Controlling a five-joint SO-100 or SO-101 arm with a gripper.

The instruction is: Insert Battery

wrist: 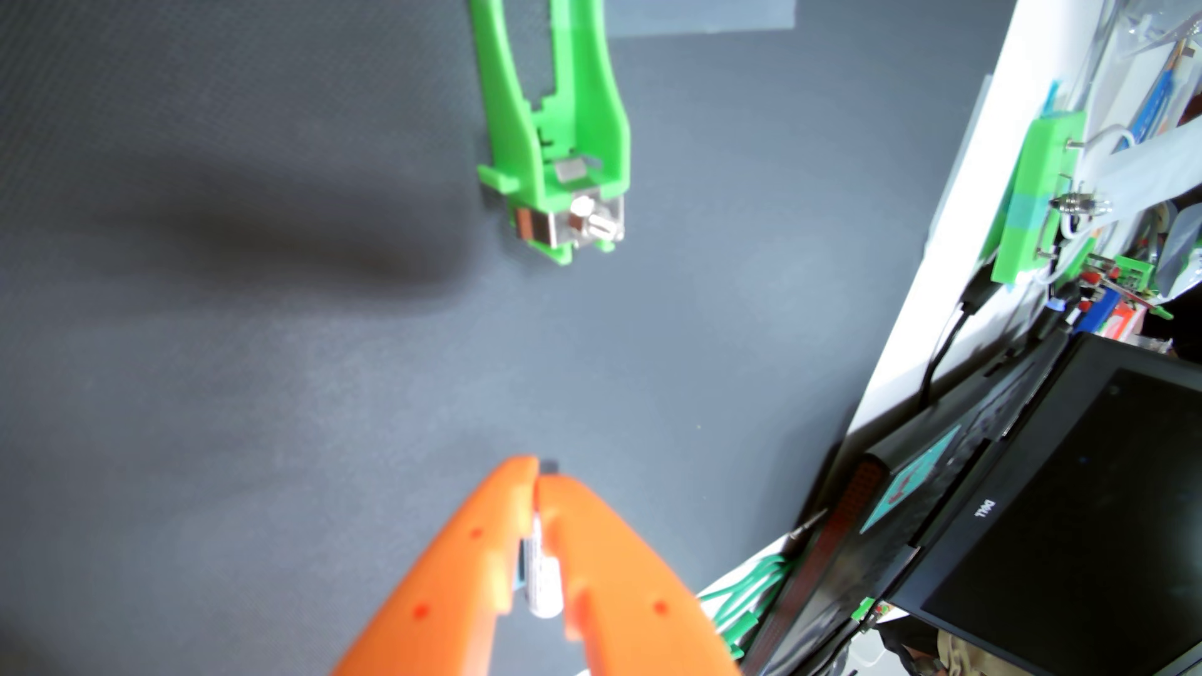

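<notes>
My orange gripper (538, 474) enters the wrist view from the bottom edge, its two fingers closed together in front of a small white cylindrical battery (543, 578) that shows in the gap between them. A green plastic battery holder (553, 130) with metal contacts and a screw terminal at its near end lies on the dark grey mat, straight ahead of the fingertips and well apart from them. The battery's far end is hidden by the fingers.
A white table edge (956, 247) runs diagonally at the right. Beyond it are a second green part with wires (1041, 195), a black Dell laptop (1041, 539) and green cables (748, 598). A grey tape patch (702, 16) lies at the top.
</notes>
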